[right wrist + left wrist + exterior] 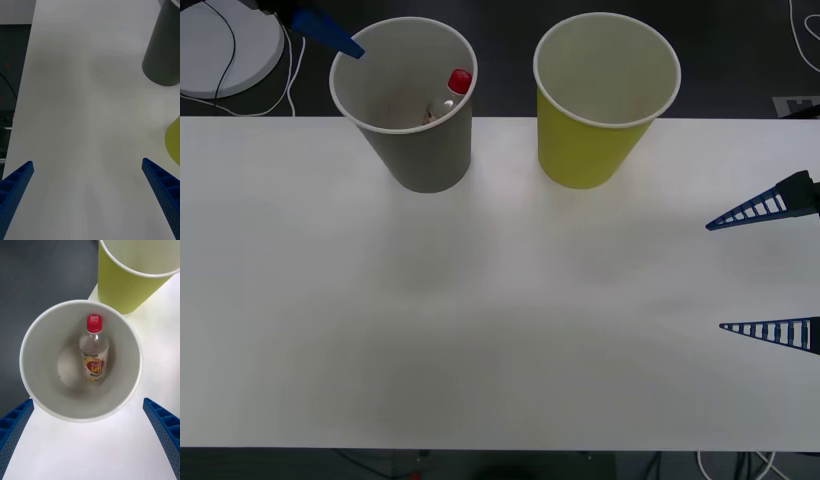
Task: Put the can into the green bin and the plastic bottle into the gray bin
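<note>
White tabletop (480, 330) spreads bare in front. Nearest, at its right edge, the right gripper (765, 272) hangs with fingers spread wide, holding nothing. Farther back the gray bin (408, 95) and green bin (605, 95) stand side by side, apart. Inside the gray bin the plastic bottle (95, 352) leans against the wall, red cap up. Above that bin, the left gripper (90, 427) hovers wide open and empty.

Front view: plastic bottle (448, 97) mostly hidden behind the gray bin (420, 150) wall, just red cap and neck visible. Left gripper (330, 35) cut off at the top edge, one blue finger showing. Green bin (129, 281) cropped in both wrist views; bottle label readable in the left one.
</note>
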Available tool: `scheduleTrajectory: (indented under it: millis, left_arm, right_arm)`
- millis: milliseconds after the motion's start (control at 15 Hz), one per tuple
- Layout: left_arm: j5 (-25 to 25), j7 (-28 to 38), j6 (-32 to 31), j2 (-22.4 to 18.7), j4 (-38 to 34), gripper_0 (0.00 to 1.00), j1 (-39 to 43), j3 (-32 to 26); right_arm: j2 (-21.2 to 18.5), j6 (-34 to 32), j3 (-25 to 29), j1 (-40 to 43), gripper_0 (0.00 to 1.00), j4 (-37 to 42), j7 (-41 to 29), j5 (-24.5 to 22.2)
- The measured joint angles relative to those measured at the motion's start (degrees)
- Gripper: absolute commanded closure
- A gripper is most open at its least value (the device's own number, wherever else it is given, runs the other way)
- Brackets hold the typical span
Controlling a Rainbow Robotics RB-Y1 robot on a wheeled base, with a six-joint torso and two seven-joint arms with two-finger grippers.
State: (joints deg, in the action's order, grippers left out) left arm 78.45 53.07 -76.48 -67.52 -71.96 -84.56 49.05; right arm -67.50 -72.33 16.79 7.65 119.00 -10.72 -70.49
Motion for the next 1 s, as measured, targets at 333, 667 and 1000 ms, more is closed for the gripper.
scheduleTrajectory:
  millis: [333, 667, 1000]
  left_arm:
    - [-10.51, -8.17, 1.07, -9.18, -3.63, 0.0, 5.3, 0.0]
    - [-18.72, -14.32, 4.03, -16.43, -8.46, 0.0, 11.83, -0.07]
    - [-28.62, -23.82, 8.06, -21.14, -11.08, 0.0, 20.3, -0.74]
  right_arm:
    - [0.0, 0.0, 0.0, 0.0, 0.0, 0.0, 0.0, 0.0]
    - [0.0, 0.0, 0.0, 0.0, 0.0, 0.0, 0.0, 0.0]
    - [0.0, 0.0, 0.0, 0.0, 0.0, 0.0, 0.0, 0.0]
